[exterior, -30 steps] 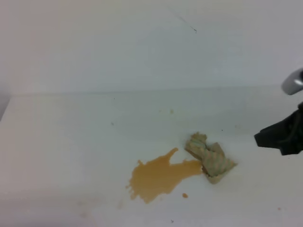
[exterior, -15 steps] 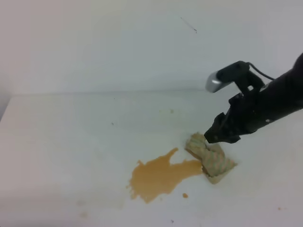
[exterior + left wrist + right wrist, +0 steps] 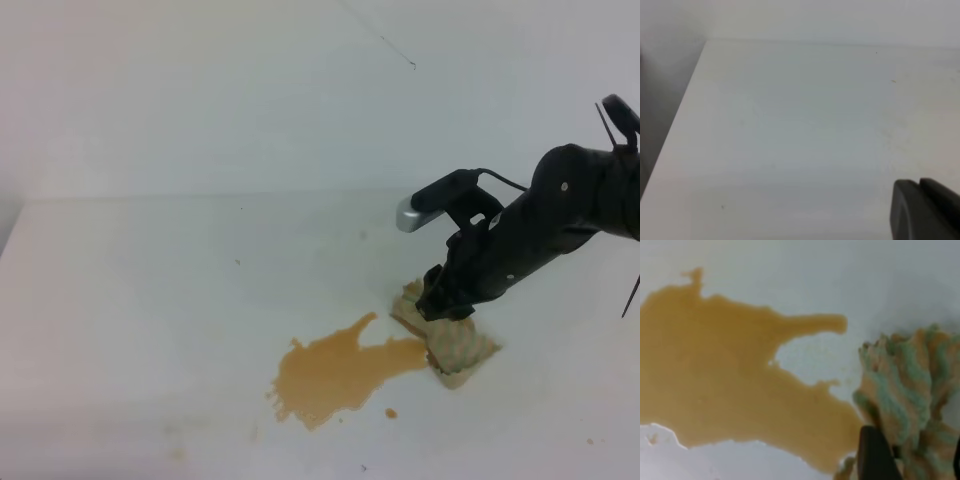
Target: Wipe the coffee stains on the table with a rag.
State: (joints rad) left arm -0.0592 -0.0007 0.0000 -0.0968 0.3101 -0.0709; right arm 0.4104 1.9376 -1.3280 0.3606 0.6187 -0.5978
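The coffee stains (image 3: pixel 335 373) are pooled on the white counter (image 3: pixel 150 300); the rag (image 3: pixel 450 340) is bunched at their right edge, straddled by the right gripper (image 3: pixel 445 305), jaws spread; the left jaws' state cannot be told

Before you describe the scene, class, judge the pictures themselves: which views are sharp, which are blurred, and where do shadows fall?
Exterior high view: evenly lit, mildly soft, only a faint shadow under the right gripper at the rag. Right wrist view: close and blurry, with the coffee stains soft-edged. Left wrist view: hazy, nearly featureless table, with a dark blurred shape at the lower right corner.
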